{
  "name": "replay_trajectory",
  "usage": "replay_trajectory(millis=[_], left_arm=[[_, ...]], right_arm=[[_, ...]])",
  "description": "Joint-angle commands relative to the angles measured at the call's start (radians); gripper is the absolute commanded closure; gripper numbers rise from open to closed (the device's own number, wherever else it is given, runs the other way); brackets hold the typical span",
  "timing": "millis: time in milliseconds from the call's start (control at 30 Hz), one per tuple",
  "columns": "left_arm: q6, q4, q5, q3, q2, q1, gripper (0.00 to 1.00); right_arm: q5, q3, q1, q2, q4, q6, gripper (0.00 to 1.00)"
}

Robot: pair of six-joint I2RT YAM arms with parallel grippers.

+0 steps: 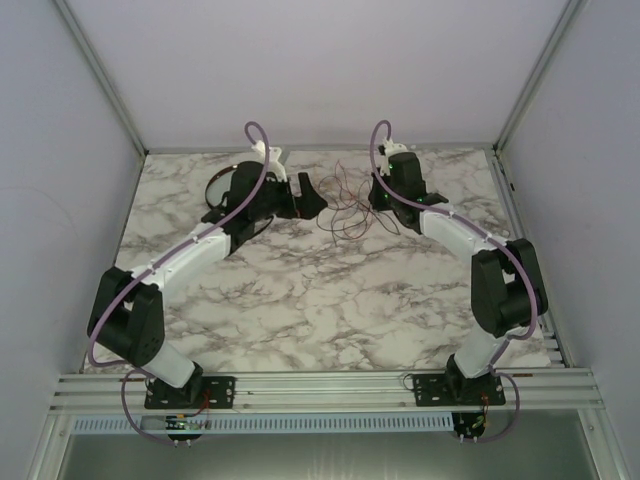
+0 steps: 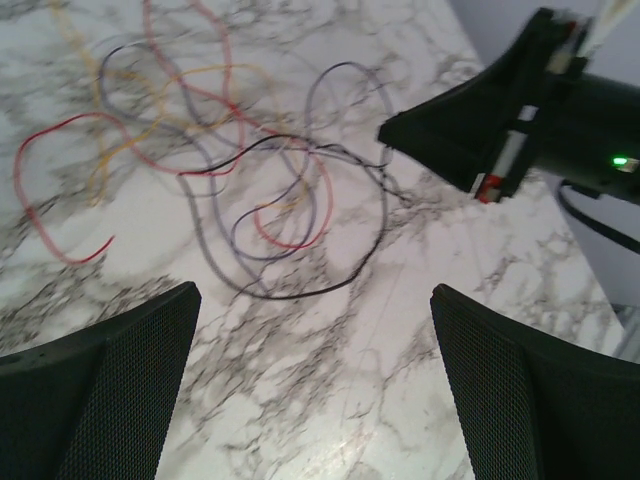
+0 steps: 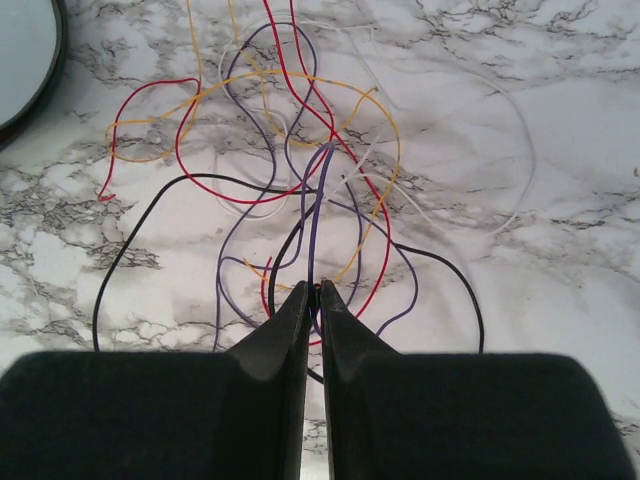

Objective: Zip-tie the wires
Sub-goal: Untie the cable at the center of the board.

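Loose multicoloured wires [image 3: 316, 215], right end effector [image 3: 314, 290] tight on them, left end effector [image 2: 315, 290] agape.

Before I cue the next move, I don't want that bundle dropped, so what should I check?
1. Right fingers shut on the purple strand: ok.
2. Left fingers open and holding nothing: ok.
3. Wires gathered into a bundle: not ok, they lie in loose loops spread on the table.
4. Zip tie in view: not ok, none shows in any view.
5. Dish apart from the wires: ok.
6. Number of strands pinched: cannot tell.
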Motion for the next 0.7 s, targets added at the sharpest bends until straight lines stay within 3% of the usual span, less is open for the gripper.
replay_trajectory(millis=[0,300,667], left_arm=[[0.022,0.131,0.117,0.028,0.033,-0.038,0.0],[0.146,0.057,0.144,0.11,0.168,-0.136,0.06],[0.23,-0.047,0.111,0.2,0.298,-0.162,0.2]], right_arm=[[-0.031,0.053,0.009,-0.032,-0.008,0.059,0.95],[-0.032,0.09,0.009,-0.027,-0.073,0.11,0.95],[-0.048,0.096,0.005,-0.033,-0.117,0.155,0.95]])
